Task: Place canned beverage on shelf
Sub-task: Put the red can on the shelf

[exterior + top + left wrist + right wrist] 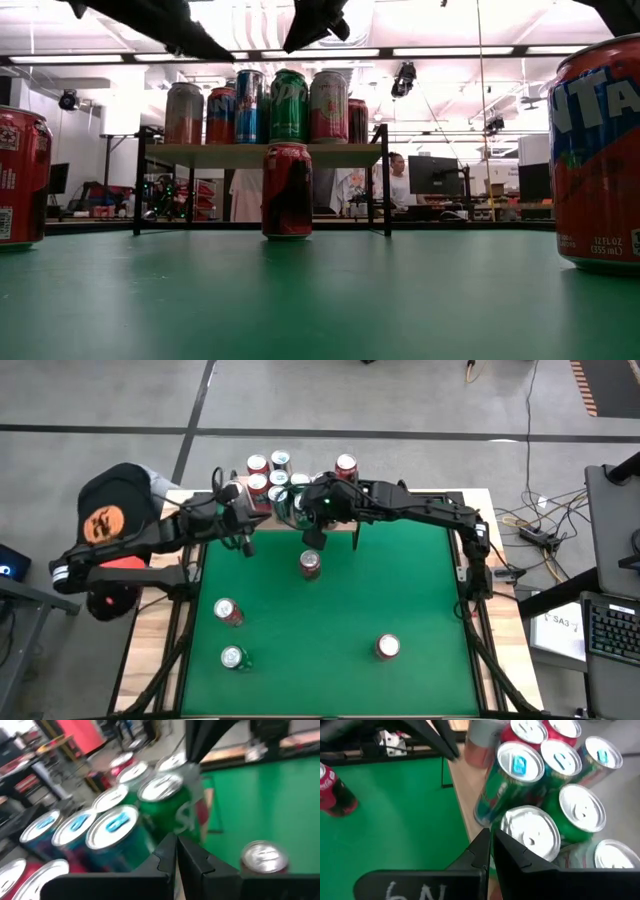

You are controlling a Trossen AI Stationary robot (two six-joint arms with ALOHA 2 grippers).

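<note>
The shelf (260, 153), a light-wood board on thin black legs, stands at the table's far edge with several upright cans on it, among them a green can (289, 104) and a blue one (249, 105). My left gripper (176, 847) is shut and hovers just above the shelf's left cans, in front of the green can (167, 805). My right gripper (490, 842) is shut above a silver-topped can (530, 831) on the shelf. No frame shows either gripper touching a can. A red can (310, 563) stands upright on the green table in front of the shelf.
Other cans stand on the green table: one at the near left (233, 657), one left of centre (228, 612) and one at the near right (387, 647). The two arms meet over the shelf, close together. A person sits in the room behind the table (398, 180).
</note>
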